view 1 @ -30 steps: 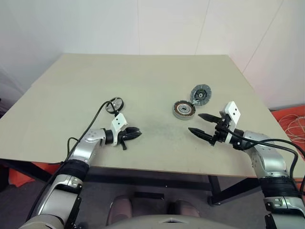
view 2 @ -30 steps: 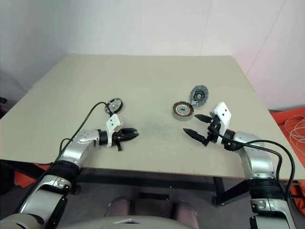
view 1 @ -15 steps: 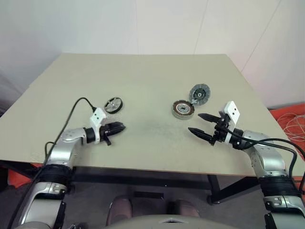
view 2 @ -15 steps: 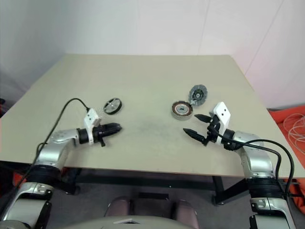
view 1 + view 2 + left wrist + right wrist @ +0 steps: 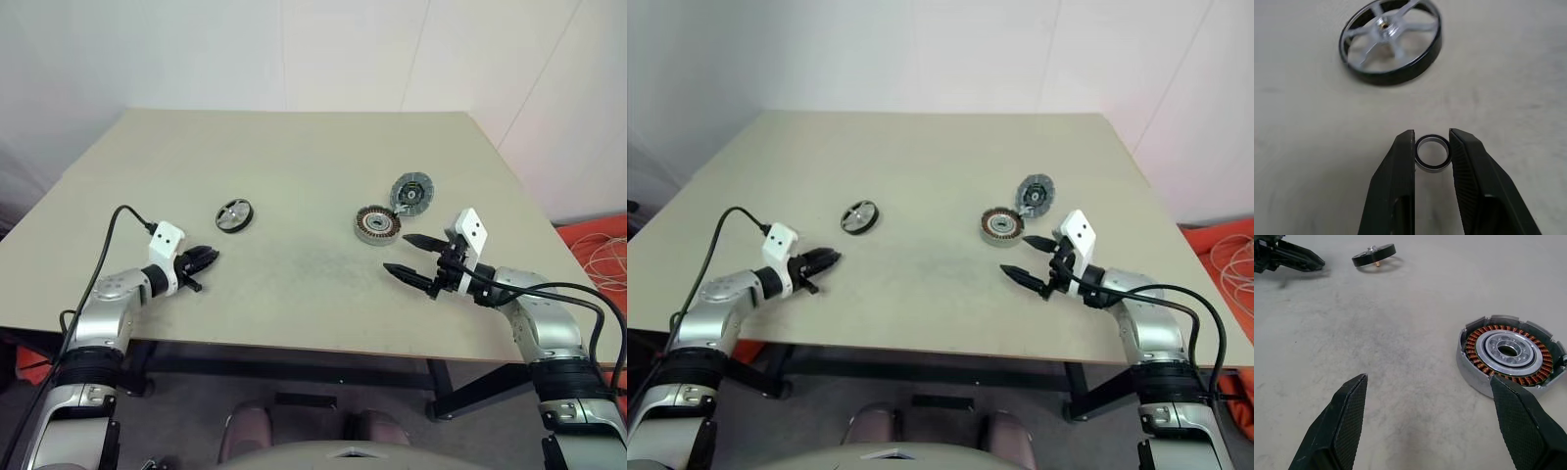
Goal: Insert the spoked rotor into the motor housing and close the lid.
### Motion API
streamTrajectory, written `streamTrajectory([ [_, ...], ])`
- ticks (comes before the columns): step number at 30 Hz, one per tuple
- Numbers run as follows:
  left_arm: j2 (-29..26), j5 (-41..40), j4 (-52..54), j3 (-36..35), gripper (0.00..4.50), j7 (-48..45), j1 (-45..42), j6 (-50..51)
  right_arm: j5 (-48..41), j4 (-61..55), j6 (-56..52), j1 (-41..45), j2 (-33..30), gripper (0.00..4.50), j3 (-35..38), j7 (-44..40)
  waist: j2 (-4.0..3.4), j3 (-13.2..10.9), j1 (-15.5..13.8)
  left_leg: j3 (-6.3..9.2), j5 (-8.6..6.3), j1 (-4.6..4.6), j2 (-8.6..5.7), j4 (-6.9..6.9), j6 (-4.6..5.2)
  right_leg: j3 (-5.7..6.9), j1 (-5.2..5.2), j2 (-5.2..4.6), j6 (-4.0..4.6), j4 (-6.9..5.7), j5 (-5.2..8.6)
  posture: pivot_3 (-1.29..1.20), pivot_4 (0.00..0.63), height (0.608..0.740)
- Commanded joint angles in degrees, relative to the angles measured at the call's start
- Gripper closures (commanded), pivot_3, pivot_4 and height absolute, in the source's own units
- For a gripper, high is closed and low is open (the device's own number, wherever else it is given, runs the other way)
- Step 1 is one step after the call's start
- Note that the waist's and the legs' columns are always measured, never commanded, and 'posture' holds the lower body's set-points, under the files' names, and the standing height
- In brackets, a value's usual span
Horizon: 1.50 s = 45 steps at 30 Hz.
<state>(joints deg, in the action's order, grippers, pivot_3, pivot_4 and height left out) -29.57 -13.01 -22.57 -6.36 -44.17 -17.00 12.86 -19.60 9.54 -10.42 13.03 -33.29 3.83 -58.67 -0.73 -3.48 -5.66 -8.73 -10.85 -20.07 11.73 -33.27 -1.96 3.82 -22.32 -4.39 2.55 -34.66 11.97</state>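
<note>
The spoked rotor (image 5: 1390,41) shows bright brushed metal with a glossy black rim; the motor housing (image 5: 1509,355) copper windings; the worktop (image 5: 294,166) matt beige.

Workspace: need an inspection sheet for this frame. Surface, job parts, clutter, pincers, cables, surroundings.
Surface: beige table, faint dark scuffs near the middle.
Job's things: spoked rotor rests tilted on its shaft toward the robot's left; motor housing coils-up toward its right; lid just beyond the housing, tilted, its near edge at the housing's rim.
Clutter: small black ring, off the table in the left pincer.
Grippers: left pincer shut on the ring, near the rotor; right pincer wide open beside the housing, holding nothing.
Cables: black cable looping off the left wrist; another along the right forearm.
Surroundings: white walls; pale cable loops on an orange floor patch at far right.
</note>
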Motion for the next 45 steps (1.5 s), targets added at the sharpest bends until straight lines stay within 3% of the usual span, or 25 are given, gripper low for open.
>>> streamTrajectory([
  [1,1.0,-1.4,0.8,-1.2,3.81,1.4,-2.3,1.4,-0.2,0.1,1.4,1.5,-0.2,0.0,0.6,-0.3,0.03,0.0,0.0,0.0,0.0,0.0,0.0,0.0,0.0,0.0,0.0,0.0,0.0,0.0,0.0,0.0,0.0,0.74],
  [5,0.9,-1.7,1.8,-1.0,3.81,1.3,-2.1,2.9,-0.2,0.2,1.8,1.2,-0.5,0.0,0.9,-0.3,0.03,0.0,0.1,0.0,0.0,0.01,0.02,0.0,0.0,0.01,-0.01,0.01,0.01,-0.01,0.0,0.0,0.0,0.74],
  [17,-1.3,-2.7,9.4,-1.1,0.01,0.9,0.2,8.9,-0.1,-0.1,1.9,1.7,-0.8,0.0,0.6,-0.6,0.06,0.0,0.1,-0.01,0.0,0.01,0.02,0.01,0.0,0.0,-0.03,0.01,0.0,-0.01,0.0,0.0,0.0,0.74],
  [25,-7.7,-7.7,20.1,-1.5,0.01,-6.3,4.0,14.6,4.1,-7.4,-7.5,5.4,-6.3,0.0,-4.9,-0.9,0.05,0.0,0.2,-0.01,0.02,0.02,0.04,0.06,-0.03,-0.01,-0.07,0.05,0.01,-0.04,0.0,0.0,0.0,0.74],
  [32,-8.7,-11.7,20.9,-2.3,0.01,-13.3,3.7,11.2,13.4,-7.3,-19.1,20.2,-11.9,0.0,-16.1,-4.4,0.05,0.0,0.2,-0.02,0.08,0.09,0.03,0.04,-0.13,-0.07,-0.07,0.06,0.0,-0.08,0.0,0.0,0.0,0.74],
  [38,-7.3,-11.7,20.3,-1.0,0.01,-14.2,4.2,10.0,21.0,1.5,-25.6,35.3,-10.4,0.0,-27.0,-9.8,0.05,0.0,0.2,-0.01,0.09,0.05,0.06,0.06,-0.15,-0.08,-0.14,0.1,0.13,-0.17,-0.06,0.0,0.0,0.74],
  [45,-7.0,-11.6,21.7,-1.3,0.01,-15.0,7.3,7.2,30.5,18.0,-17.3,45.4,-5.8,0.0,-37.4,-14.9,0.08,-0.1,0.2,-0.03,0.06,-0.21,0.06,0.06,-0.12,-0.08,-0.36,0.09,0.5,-0.18,-0.22,0.0,0.0,0.74],
])
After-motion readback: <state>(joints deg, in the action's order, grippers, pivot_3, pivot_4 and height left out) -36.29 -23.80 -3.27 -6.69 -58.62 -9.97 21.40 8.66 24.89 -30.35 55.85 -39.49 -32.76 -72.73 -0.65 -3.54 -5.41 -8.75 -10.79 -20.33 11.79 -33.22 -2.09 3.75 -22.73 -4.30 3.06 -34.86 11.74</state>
